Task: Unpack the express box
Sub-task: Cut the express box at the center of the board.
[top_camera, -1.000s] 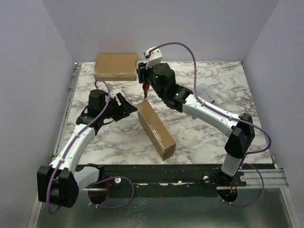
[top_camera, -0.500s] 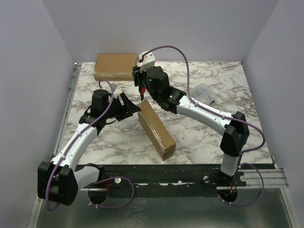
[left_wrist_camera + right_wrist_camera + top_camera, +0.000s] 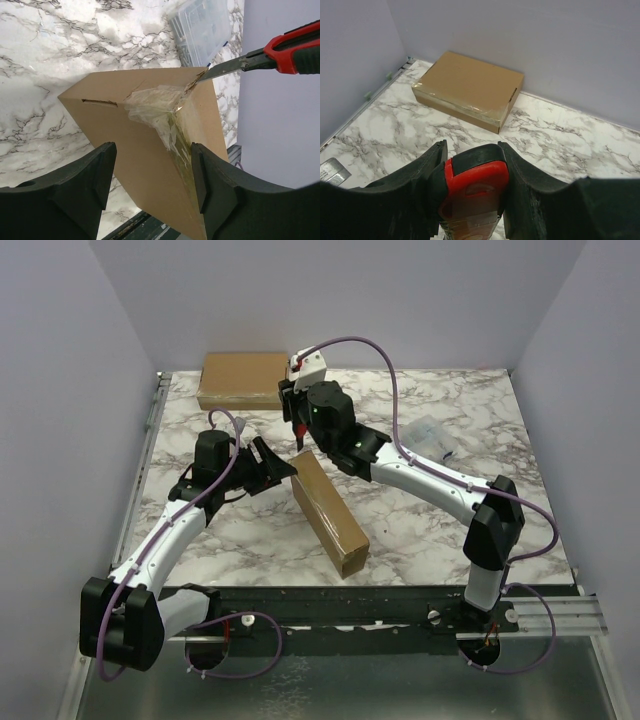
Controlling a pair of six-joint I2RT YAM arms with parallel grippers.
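The long brown express box [image 3: 328, 510] lies slantwise mid-table; its taped far end [image 3: 160, 107] shows torn clear tape. My left gripper [image 3: 275, 468] is open and straddles that end [image 3: 152, 150]. Its right finger [image 3: 220, 190] rests against the taped edge, and its left finger [image 3: 75, 190] stands close beside the side face. My right gripper [image 3: 300, 418] is shut on a red utility knife [image 3: 475, 190] above the box's far end. The knife [image 3: 290, 47] has its blade tip at the box's upper corner [image 3: 200, 75].
A second, flatter brown box [image 3: 243, 379] lies at the back left corner, also in the right wrist view [image 3: 470, 87]. A clear plastic packet [image 3: 435, 432] lies right of centre, beyond the box in the left wrist view [image 3: 200, 27]. Walls close in on three sides.
My right gripper has moved left and slightly to the front with the knife, ending over the box's far end. My left gripper has edged right, closer onto the box.
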